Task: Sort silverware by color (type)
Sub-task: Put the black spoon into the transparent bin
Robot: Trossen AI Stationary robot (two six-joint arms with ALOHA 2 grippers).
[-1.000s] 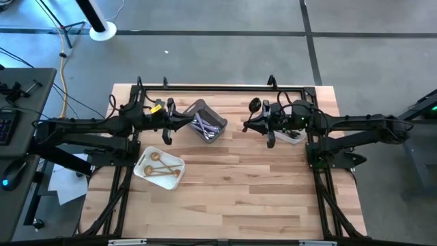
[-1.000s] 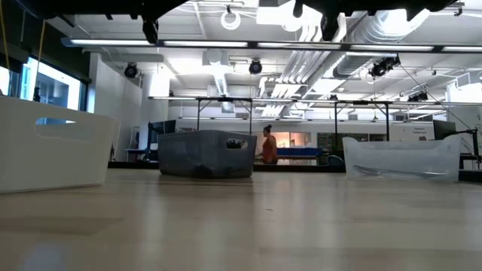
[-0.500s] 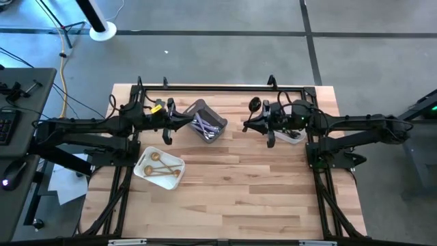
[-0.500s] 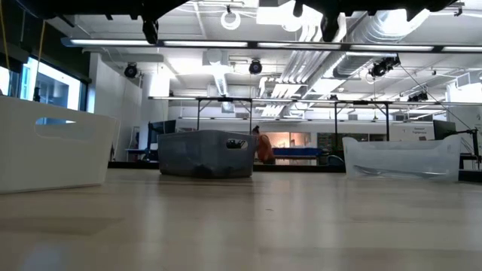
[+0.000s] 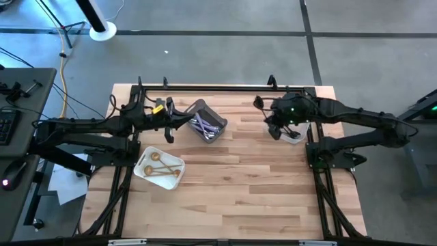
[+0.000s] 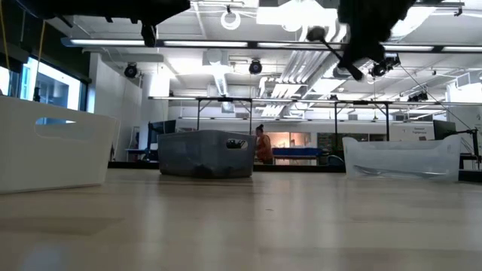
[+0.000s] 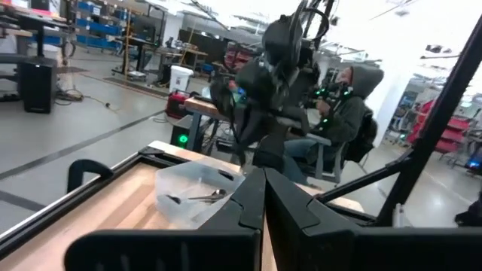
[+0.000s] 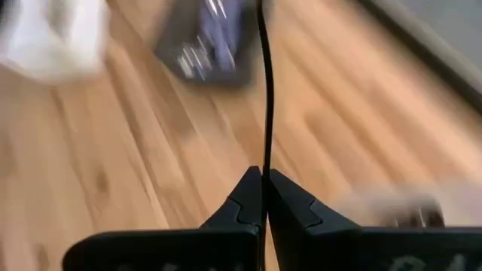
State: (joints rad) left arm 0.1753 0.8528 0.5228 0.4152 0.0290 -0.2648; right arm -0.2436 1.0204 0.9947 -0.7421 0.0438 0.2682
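- The right gripper (image 5: 271, 116) hangs above the tabletop near its far right corner, just beside the clear tub (image 5: 292, 134); its jaws are pinched together on a thin black utensil (image 8: 265, 90), whose slim handle sticks straight out past the fingertips in the right wrist view; whether it is a spoon or a fork cannot be told.
- The left gripper (image 5: 168, 128) hovers toward the far left of the tabletop, between the left edge and the grey bin (image 5: 207, 124); its jaws are pressed together with nothing between them.
- The grey bin, near the middle of the far edge, holds a cluster of lilac-handled and silver pieces (image 5: 204, 126); the white tray (image 5: 159, 169), by the left edge, holds several gold pieces (image 5: 158, 166); the clear tub already contains at least one piece (image 7: 197, 197), seen from the left wrist view.
- No loose silverware shows anywhere on the bare wood (image 5: 239, 184) in the overhead view; so the sorting looks nearly finished.
- What seems left, as a judgement: the black utensil in the right gripper needs setting into the clear tub beside it; after that, nothing visible remains to be sorted.
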